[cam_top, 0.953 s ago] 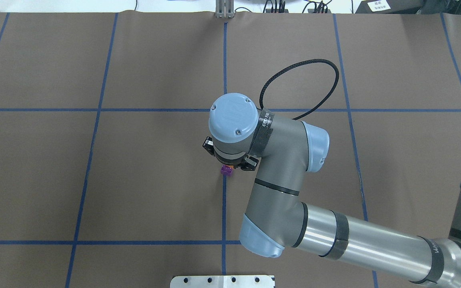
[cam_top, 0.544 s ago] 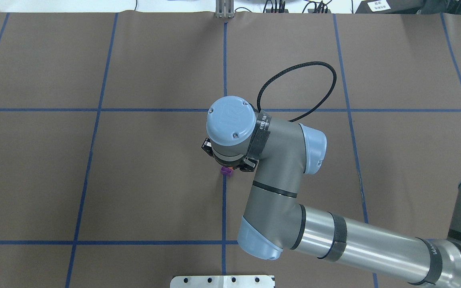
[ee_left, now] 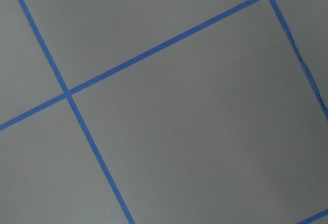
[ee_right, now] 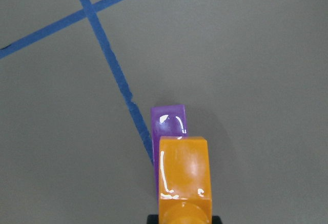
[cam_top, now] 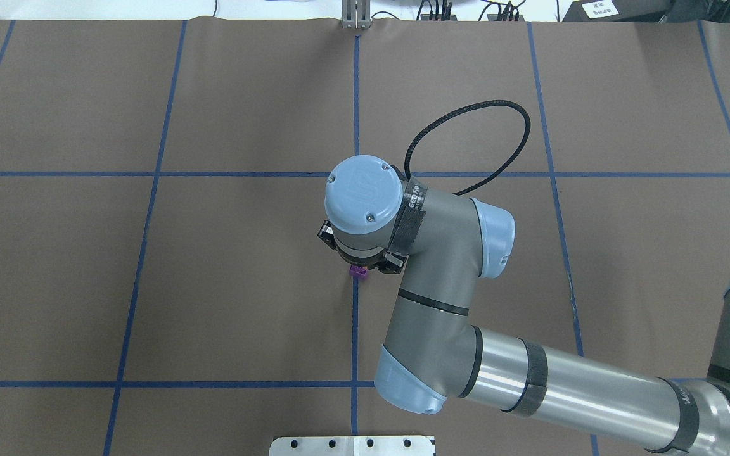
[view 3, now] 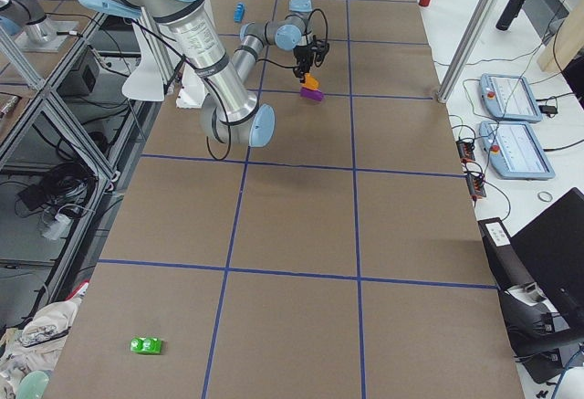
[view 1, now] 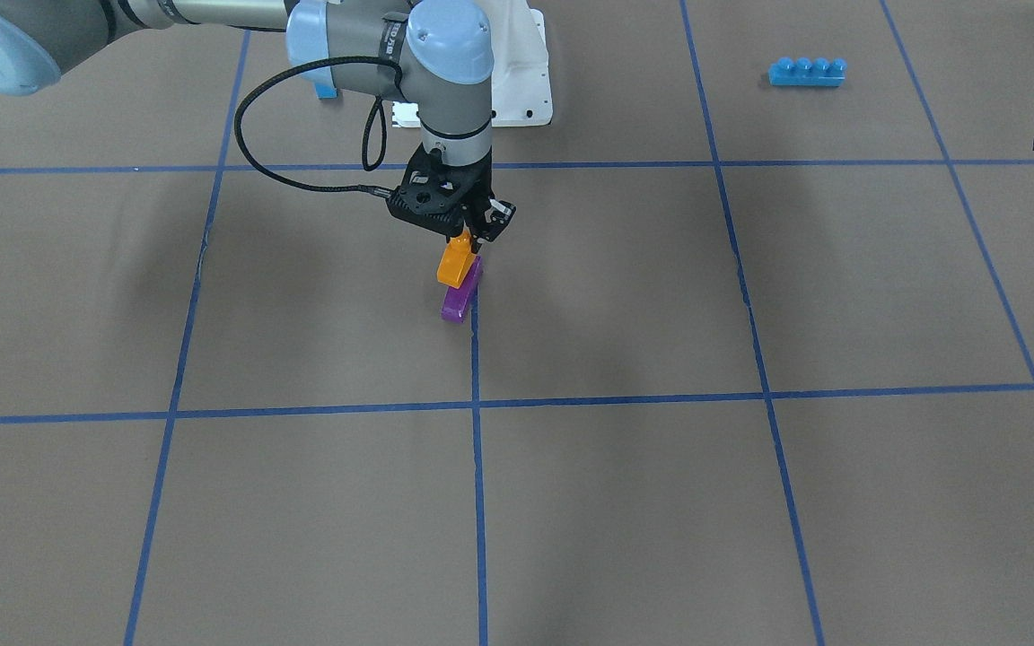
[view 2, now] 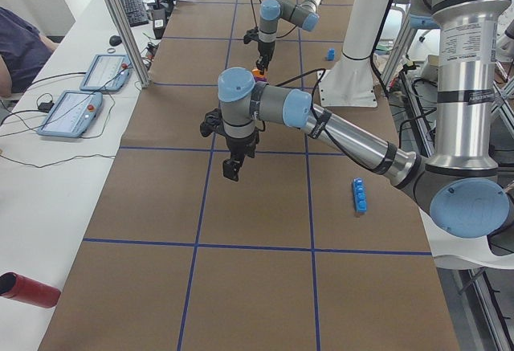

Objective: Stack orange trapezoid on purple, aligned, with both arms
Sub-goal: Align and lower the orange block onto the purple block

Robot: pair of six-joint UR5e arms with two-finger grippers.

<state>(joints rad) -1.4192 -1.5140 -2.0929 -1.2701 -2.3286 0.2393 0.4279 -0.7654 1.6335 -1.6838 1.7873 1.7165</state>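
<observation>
The brown counter (cam_top: 86, 285), gridded with blue tape, filled the overhead view. The right arm (cam_top: 441, 253) came in from the lower right of that view, its wrist turned down over the middle. In the left-side view the left arm (view 2: 345, 130) reached over an open square at centre-left. There its left gripper (view 2: 233, 166) hung over bare counter, and I could not tell how its fingers stood.

A long blue brick (view 1: 807, 72) lay at the upper right of the front view.

The fingers of the right gripper (view 1: 466, 240) were clenched on the top of the orange trapezoid (view 1: 456, 262). It hung steeply, its long axis dropping toward lower left. The purple (view 1: 460, 296) lay beside a tape line just under it, with the same slant. Whether the two touched could not be told.
</observation>
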